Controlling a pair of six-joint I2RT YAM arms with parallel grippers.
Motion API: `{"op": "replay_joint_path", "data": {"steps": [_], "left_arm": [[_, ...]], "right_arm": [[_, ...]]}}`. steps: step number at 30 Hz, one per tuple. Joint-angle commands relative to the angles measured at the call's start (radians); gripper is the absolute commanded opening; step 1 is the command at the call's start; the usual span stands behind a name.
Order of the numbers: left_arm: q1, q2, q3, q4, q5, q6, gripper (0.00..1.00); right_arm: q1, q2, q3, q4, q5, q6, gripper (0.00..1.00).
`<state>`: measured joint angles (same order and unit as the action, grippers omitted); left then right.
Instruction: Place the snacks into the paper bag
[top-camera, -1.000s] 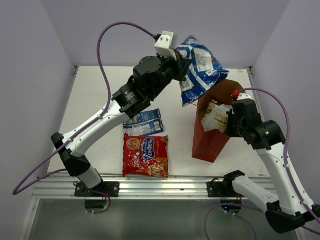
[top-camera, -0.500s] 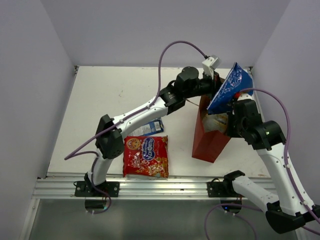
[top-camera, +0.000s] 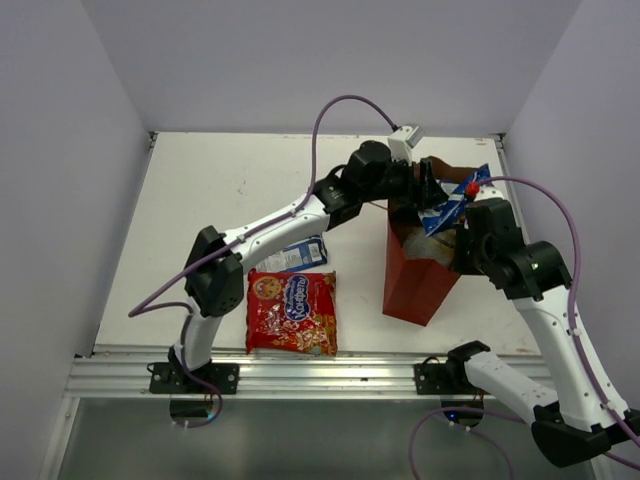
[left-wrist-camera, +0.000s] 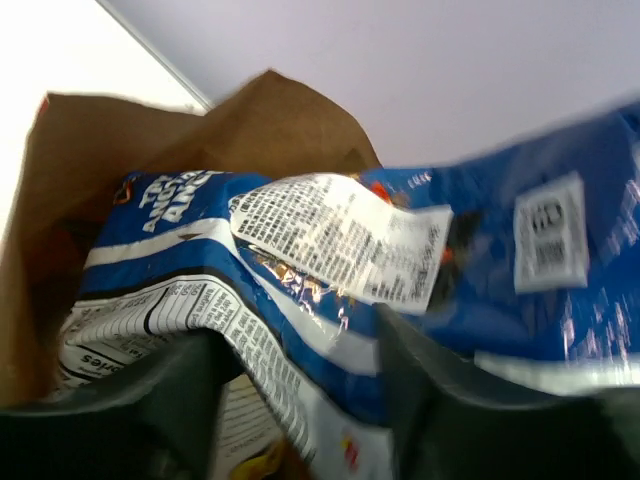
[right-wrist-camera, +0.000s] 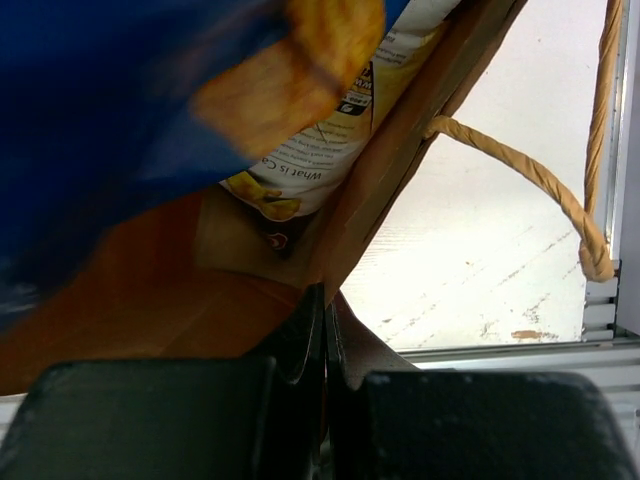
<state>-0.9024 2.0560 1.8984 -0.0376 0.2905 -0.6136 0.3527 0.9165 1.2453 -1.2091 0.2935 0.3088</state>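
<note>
White table: red cookie pack near front edge, blue-and-white pack just behind, paper bag upright.

Ahead of my left gripper another blue-and-white pack blurs and runs off frame; above my right gripper it's only a blue smear. The paper bag hides its lower part.

Robotics lab cell, plain lavender partition walls boxing in a white tabletop, left arm and right arm bolted to an aluminium rail at its near edge, purple cables looping free
</note>
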Motion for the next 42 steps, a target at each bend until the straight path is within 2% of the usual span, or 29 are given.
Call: {"op": "replay_joint_path", "data": {"steps": [1,2,3,6,8,9,11,12,14,15,16,17,21,23,26,31,42], "left_arm": [[-0.003,-0.096,0.033,0.018,-0.045,0.009,0.76],[-0.006,-0.099,0.059,0.010,-0.056,0.023,0.97],[-0.022,-0.108,0.088,-0.013,-0.072,0.043,1.00],[-0.053,-0.141,0.227,-0.068,-0.196,0.121,1.00],[-0.055,-0.169,0.261,-0.117,-0.282,0.132,1.00],[-0.055,-0.216,0.257,-0.177,-0.427,0.146,1.00],[-0.055,-0.298,0.178,-0.196,-0.580,0.166,1.00],[-0.053,-0.395,0.042,-0.168,-0.716,0.181,1.00],[-0.047,-0.488,-0.106,-0.133,-0.836,0.235,1.00],[-0.021,-0.544,-0.210,-0.181,-0.906,0.210,1.00],[0.008,-0.562,-0.255,-0.226,-0.918,0.187,1.00],[0.087,-0.572,-0.300,-0.328,-0.918,0.160,1.00],[0.288,-0.527,-0.526,-0.490,-0.870,0.081,1.00],[0.360,-0.499,-0.579,-0.521,-0.864,0.054,1.00],[0.428,-0.471,-0.718,-0.464,-0.815,0.023,1.00],[0.464,-0.425,-0.782,-0.441,-0.788,-0.011,1.00],[0.464,-0.317,-0.872,-0.341,-0.703,0.005,1.00]], "right_arm": [[0.002,0.001,0.025,0.033,-0.022,-0.022,0.00],[0.002,0.001,0.025,0.033,-0.024,-0.022,0.00],[0.002,0.002,0.025,0.033,-0.025,-0.020,0.00],[0.002,0.001,0.025,0.034,-0.027,-0.023,0.00],[0.002,0.004,0.025,0.036,-0.030,-0.023,0.00],[0.002,0.005,0.026,0.036,-0.031,-0.025,0.00],[0.002,0.008,0.029,0.036,-0.031,-0.025,0.00],[0.002,0.007,0.031,0.037,-0.033,-0.025,0.00],[0.002,0.008,0.029,0.039,-0.033,-0.027,0.00],[0.002,0.010,0.031,0.040,-0.034,-0.028,0.00],[0.002,0.010,0.031,0.040,-0.034,-0.028,0.00],[0.002,0.012,0.029,0.043,-0.036,-0.028,0.00],[0.002,0.012,0.028,0.049,-0.045,-0.028,0.00],[0.002,0.012,0.029,0.048,-0.044,-0.030,0.00],[0.002,0.013,0.026,0.049,-0.048,-0.030,0.00],[0.002,0.010,0.034,0.043,-0.045,-0.030,0.00],[0.002,0.021,0.036,0.051,-0.050,-0.030,0.00]]}}
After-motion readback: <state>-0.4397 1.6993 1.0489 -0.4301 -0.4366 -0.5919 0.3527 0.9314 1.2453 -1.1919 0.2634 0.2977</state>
